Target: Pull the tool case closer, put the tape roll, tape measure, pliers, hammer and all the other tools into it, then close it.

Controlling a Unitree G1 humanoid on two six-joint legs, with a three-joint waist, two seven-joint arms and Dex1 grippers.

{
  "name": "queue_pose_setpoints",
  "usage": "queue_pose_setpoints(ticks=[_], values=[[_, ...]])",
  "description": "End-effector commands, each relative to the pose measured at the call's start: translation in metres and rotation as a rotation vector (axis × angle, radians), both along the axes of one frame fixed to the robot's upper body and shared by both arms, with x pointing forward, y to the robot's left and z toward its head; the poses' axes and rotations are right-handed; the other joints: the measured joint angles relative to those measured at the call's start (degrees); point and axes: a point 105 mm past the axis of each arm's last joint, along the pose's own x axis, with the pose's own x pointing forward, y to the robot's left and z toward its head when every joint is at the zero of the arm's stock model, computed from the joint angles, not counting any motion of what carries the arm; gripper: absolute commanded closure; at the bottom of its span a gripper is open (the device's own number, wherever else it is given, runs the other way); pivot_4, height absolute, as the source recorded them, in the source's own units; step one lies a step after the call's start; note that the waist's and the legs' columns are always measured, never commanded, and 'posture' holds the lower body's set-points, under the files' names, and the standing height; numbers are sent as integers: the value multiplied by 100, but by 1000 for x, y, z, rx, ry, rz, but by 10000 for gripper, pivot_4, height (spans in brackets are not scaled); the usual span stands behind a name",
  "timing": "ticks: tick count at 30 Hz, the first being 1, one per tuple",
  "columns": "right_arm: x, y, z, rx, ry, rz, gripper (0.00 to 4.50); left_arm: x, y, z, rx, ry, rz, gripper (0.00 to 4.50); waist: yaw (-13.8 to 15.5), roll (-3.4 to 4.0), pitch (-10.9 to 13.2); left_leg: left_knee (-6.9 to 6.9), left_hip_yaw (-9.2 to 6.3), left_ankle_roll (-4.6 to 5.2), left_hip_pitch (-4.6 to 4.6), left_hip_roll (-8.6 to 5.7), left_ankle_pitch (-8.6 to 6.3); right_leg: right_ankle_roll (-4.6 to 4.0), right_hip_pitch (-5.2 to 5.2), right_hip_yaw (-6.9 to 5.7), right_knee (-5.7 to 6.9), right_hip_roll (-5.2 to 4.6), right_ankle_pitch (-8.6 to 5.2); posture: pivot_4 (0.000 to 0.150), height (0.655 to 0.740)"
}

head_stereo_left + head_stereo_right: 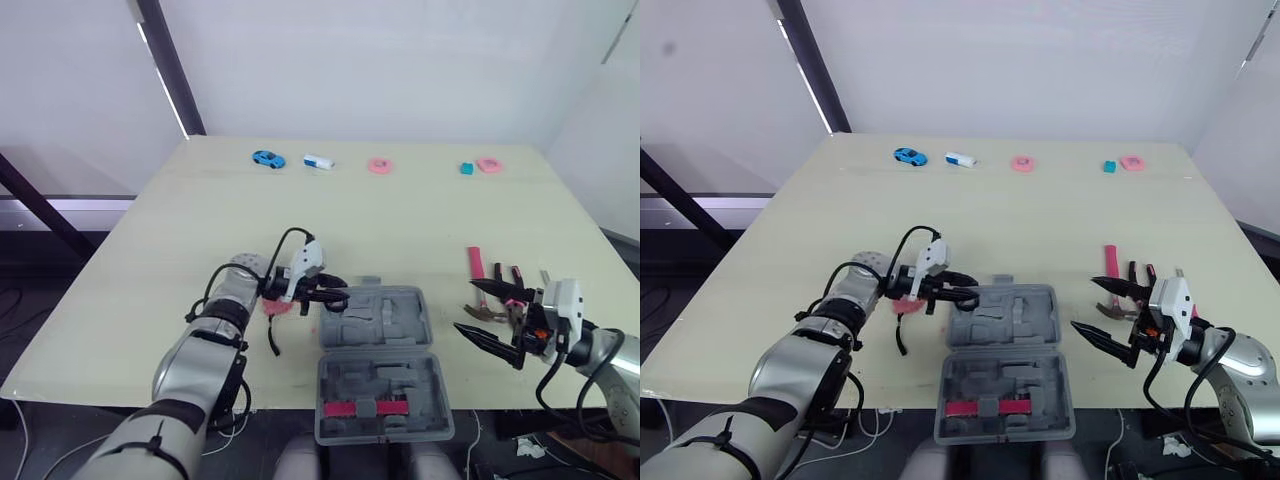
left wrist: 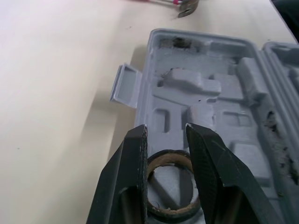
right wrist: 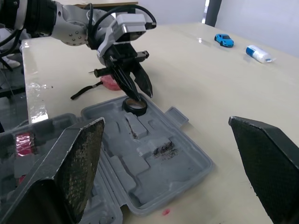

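- worktop (image 1: 400,220): the task items sit toward the near edge. A blue toy car (image 1: 267,159) and other small bits lie along the far edge, well apart from the work.
- tool case (image 1: 420,320): lies open at the near edge between the arms, with its moulded tray facing up. Looks already pulled in, and both arms can reach it.
- right end effector (image 1: 1087,303): fingers wide apart, empty, hovering just beside the case. My read: parked near the next picks.
- left end effector (image 1: 335,298): fingers part shut and empty, just above the tape roll, angled down over the tray's left side.
- hammer (image 1: 475,262) and pliers (image 1: 515,280): on the worktop right of the case, next to the right end effector, not yet packed.
- tape measure (image 1: 278,306): the pink item with a black strap, likely this. It lies just left of the case, under the left wrist.
- tape roll (image 2: 169,158): lying in the tray's left corner, below the left fingertips.
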Motion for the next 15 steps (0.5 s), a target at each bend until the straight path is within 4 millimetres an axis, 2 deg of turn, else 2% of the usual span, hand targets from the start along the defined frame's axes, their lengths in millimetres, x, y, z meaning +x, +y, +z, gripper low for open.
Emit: queue_pose_setpoints(ticks=[1,12,15], values=[[-2,2,11,-5,-50,10,0,-1,0,-3,-1,-14,1,30817,0,0,0,0,0,0,0,0,0,0,0,0,0,0,0,1500,7395],[-3,1,11,-7,-47,6,0,-8,7,-31,115,-42,14,30817,0,1,-2,0,1,0,12,0,0,0,10,0,0,-1,0,1500,7395],[-3,1,10,-7,-47,7,0,-8,6,-30,85,-36,26,30817,-3,2,-2,-3,0,0,41,1,0,-2,37,0,-2,-1,-2,1500,7395]])
